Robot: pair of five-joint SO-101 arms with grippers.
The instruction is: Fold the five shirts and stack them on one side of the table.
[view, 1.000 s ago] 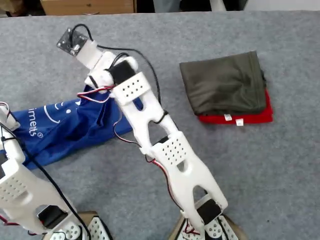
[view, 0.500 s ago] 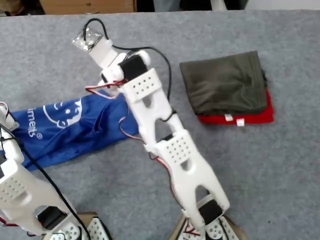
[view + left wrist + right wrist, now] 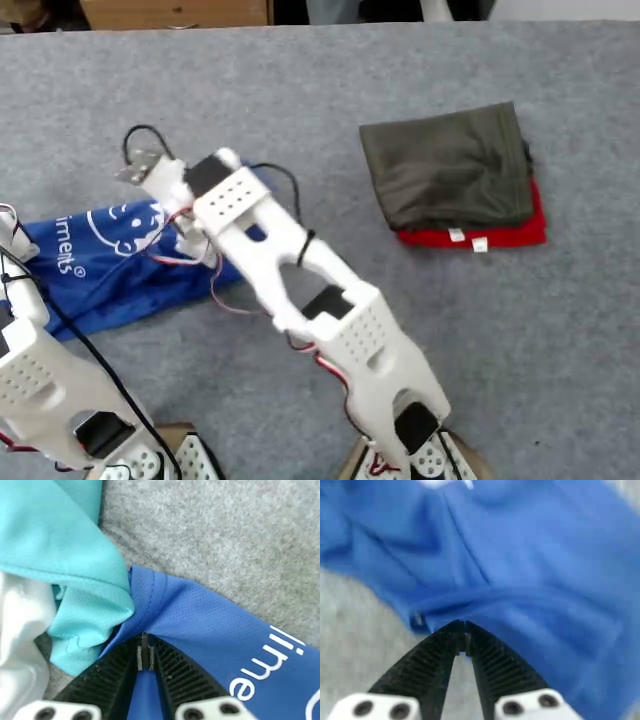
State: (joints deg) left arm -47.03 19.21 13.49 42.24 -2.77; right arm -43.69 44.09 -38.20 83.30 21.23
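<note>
Bright, even light from above; shadows soft and faint

The right arm (image 3: 350, 330) lies slantwise over the middle of the table (image 3: 400, 60), from the near edge to the blue shirt (image 3: 100, 270), and bars the way between both halves. The left arm (image 3: 40, 380) takes the near left corner; at the blue shirt's left end a teal shirt (image 3: 60, 550) lies against it. Bare grey surface runs along the far edge and around the folded stack (image 3: 450, 170) at the right

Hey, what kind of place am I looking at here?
Probably a robotics lab bench: a grey felt-covered table, two white arms with bare wiring, and practice laundry, a loose blue shirt and an olive shirt folded atop a red shirt.
</note>
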